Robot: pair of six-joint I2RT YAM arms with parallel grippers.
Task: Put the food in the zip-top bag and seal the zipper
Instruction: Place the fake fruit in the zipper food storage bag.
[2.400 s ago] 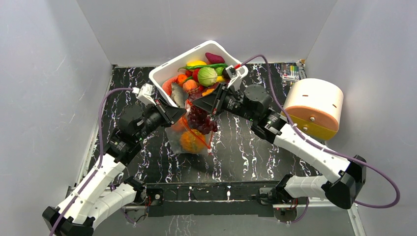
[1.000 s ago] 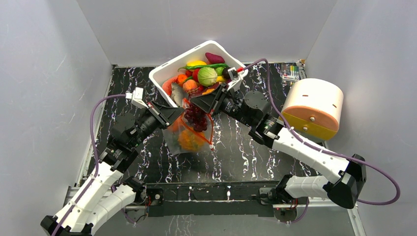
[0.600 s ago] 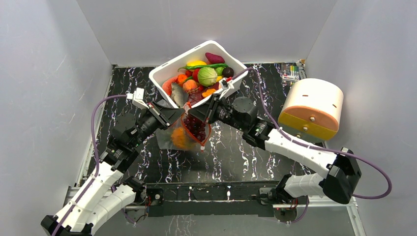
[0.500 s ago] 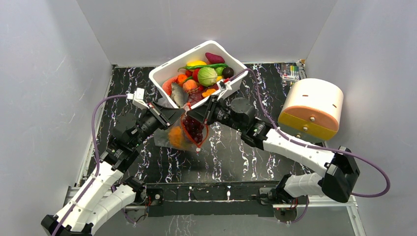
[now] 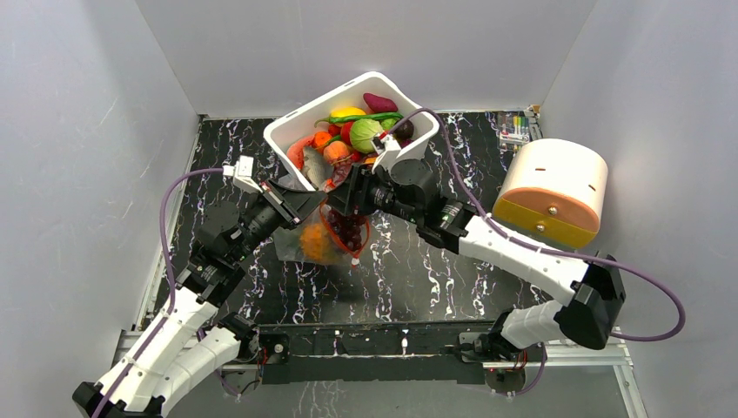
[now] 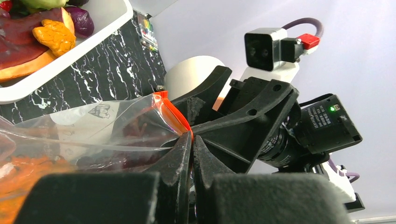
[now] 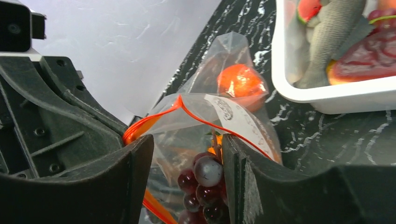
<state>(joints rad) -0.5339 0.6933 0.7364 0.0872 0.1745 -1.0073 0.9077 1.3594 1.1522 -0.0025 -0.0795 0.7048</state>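
Trouble, if it comes, will start at the mouth of the zip-top bag, which is held up between the two arms just beside the white tub. I cannot tell whether its bottom rests on the table.

The left end effector is clenched on one end of the zipper, and that single pinch looks to carry most of the pouch. The right end effector is released. Its fingers stand apart on either side of the mouth, with the purple grapes showing in the gap and the orange round fruit deeper inside.

The red-orange strip gapes in a loop, so the seal is not made. I see three likely risks:
- If the right fingers close where they are, they may bite the grapes or bare film rather than the strip, leaving the zipper unmated.
- The loaded pouch could slide out of the left pinch, since the film is slick.
- If the pouch tilts while unsealed, the grapes near the mouth could roll out.
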